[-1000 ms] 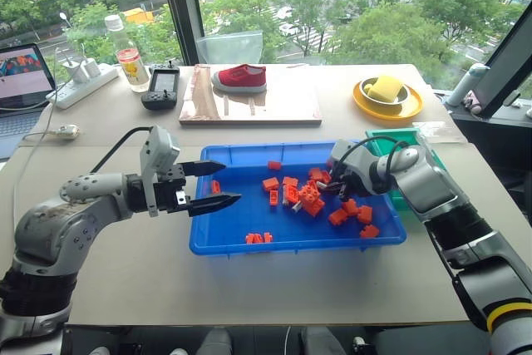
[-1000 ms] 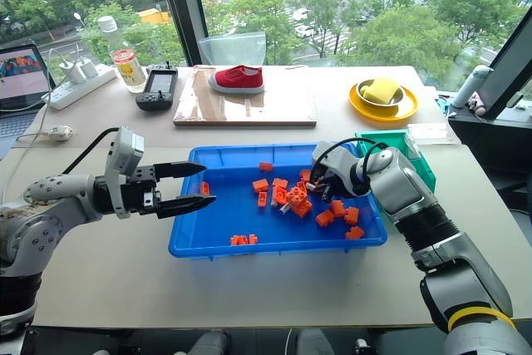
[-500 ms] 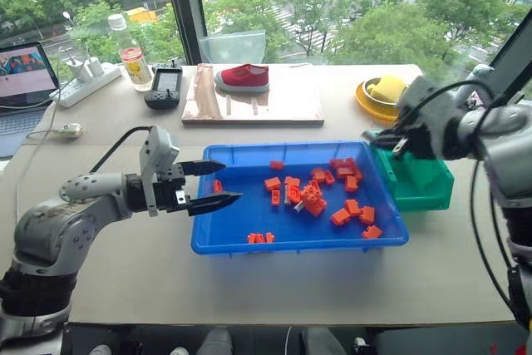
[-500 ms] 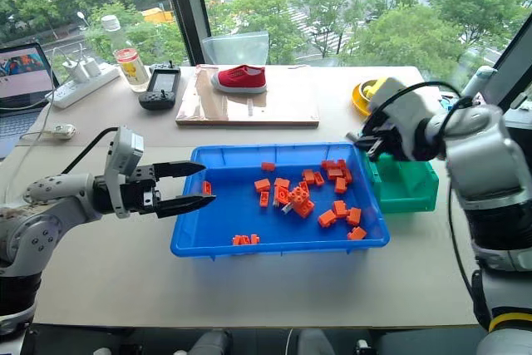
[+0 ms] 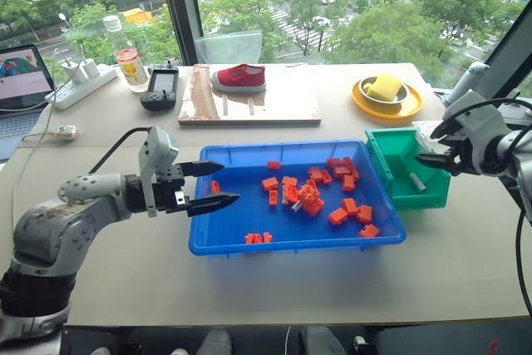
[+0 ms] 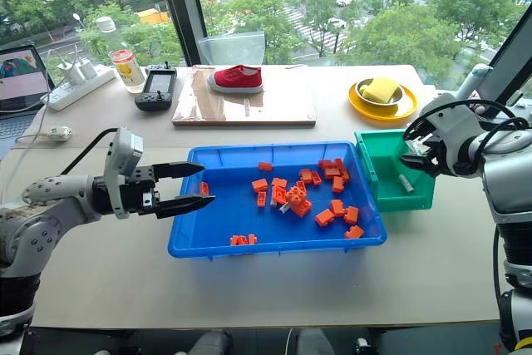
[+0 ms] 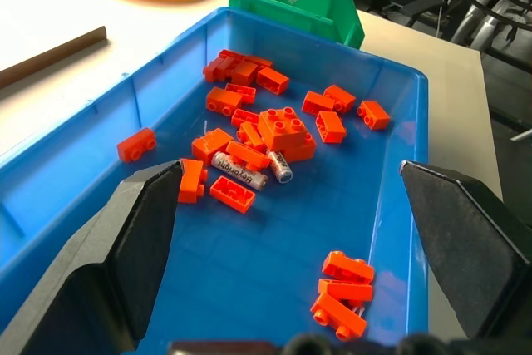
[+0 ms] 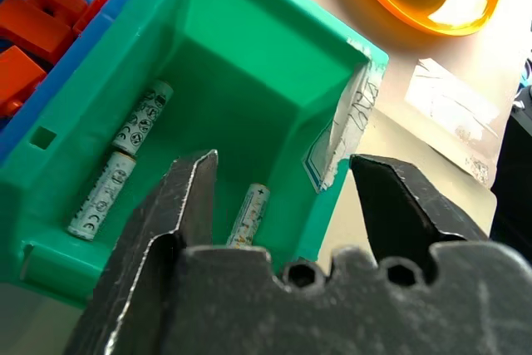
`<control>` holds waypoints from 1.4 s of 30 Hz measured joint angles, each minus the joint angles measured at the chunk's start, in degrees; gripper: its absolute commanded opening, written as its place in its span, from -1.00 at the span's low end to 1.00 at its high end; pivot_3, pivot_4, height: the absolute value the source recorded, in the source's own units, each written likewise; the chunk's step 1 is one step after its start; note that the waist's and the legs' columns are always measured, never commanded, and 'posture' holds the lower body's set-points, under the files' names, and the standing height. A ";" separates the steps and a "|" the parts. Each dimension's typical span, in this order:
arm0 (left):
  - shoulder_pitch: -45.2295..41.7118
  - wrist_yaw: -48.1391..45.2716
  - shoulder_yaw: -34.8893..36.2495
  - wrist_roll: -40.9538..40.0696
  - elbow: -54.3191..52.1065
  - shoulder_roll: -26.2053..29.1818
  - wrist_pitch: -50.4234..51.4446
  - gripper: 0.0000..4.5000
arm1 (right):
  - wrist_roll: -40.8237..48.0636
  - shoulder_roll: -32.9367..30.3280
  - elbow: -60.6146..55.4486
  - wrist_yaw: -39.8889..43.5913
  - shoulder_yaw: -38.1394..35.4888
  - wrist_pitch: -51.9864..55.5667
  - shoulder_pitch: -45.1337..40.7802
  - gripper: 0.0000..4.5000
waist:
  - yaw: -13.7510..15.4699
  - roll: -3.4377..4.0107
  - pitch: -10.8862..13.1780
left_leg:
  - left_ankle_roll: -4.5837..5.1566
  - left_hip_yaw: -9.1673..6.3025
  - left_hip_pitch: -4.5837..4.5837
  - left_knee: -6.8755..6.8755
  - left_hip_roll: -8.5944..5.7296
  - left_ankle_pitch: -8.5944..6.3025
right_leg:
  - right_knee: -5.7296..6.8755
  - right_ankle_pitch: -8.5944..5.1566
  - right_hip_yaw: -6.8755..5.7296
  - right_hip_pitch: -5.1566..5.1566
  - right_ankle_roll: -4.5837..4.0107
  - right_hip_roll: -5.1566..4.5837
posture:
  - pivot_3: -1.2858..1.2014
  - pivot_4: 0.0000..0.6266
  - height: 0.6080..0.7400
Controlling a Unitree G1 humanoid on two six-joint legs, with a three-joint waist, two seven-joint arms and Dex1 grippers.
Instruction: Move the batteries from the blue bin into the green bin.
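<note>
Batteries point(image 8: 129, 158) lie in green bin point(image 5: 397, 144); right claw point(image 5: 438, 149) apart above; left claw point(image 5: 212, 182) apart.

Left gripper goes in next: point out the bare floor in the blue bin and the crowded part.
Blue bin: its floor is bare beside the left gripper and along the near wall, except three orange blocks. The pile of orange blocks around two batteries is crowded.

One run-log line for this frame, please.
right gripper: open over green bin | three batteries in it | two batteries in blue bin | left gripper: open, empty
</note>
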 measured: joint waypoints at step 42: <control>-1.94 1.32 -0.59 -1.93 -1.69 -1.20 1.86 1.00 | 7.35 20.87 -14.21 -18.95 22.40 9.90 2.72 -0.42 | 0.21 -0.02 0.00 | -0.01 -0.07 0.01 0.03 -0.01 0.01 | 0.08 0.00 -0.05 0.00 0.00 0.01 | 0.03 -0.52 1.00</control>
